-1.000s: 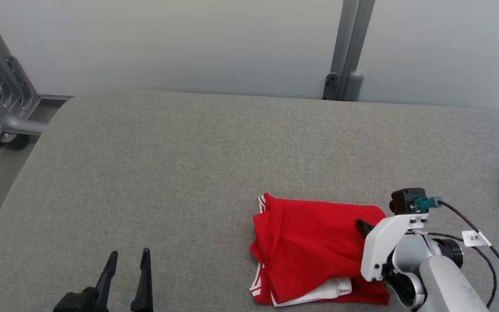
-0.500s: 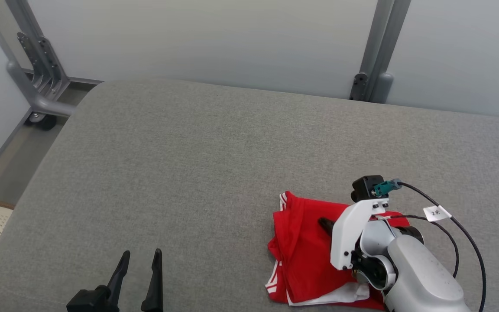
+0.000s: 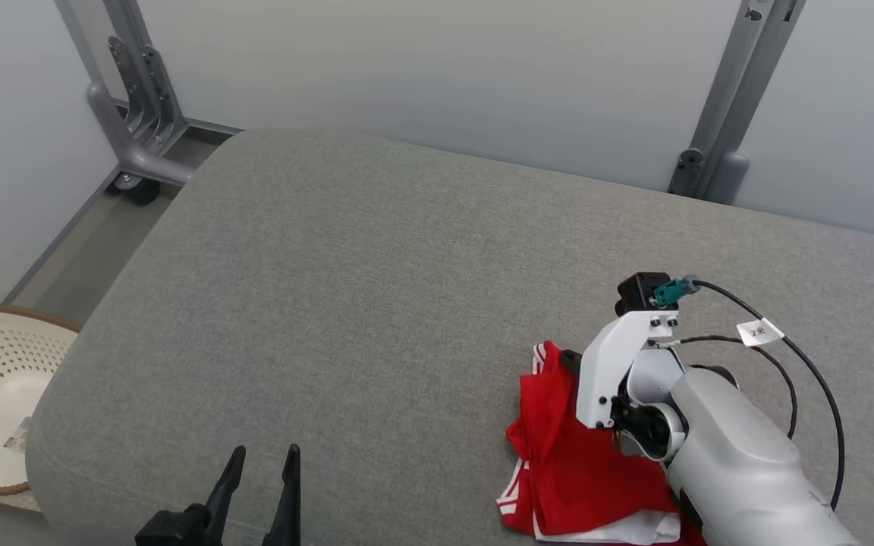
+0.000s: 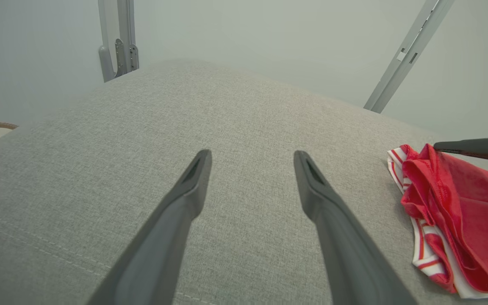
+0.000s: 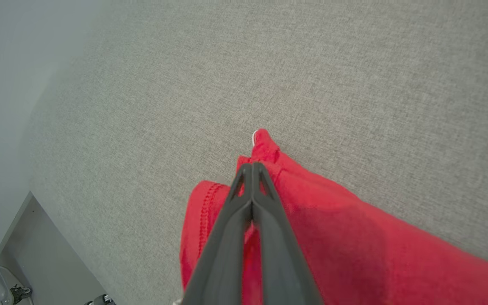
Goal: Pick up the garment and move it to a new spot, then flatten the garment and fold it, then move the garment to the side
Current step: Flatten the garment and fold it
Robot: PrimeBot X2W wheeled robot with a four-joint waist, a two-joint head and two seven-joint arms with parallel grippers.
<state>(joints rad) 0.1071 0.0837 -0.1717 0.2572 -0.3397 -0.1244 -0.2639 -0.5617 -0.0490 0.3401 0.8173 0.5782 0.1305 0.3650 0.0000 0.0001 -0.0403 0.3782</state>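
On woven grey upholstery (image 3: 376, 288) lies a crumpled red garment (image 3: 558, 455).

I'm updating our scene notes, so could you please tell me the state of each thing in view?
garment, bunched on the table, one edge pinched up.
right gripper, shut on garment.
left gripper, open, holding nothing, above the table.
basket, upright on the floor.

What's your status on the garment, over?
Right hand shut on red garment, bunched on grey fabric surface. Left hand open, empty. Nothing in the way.
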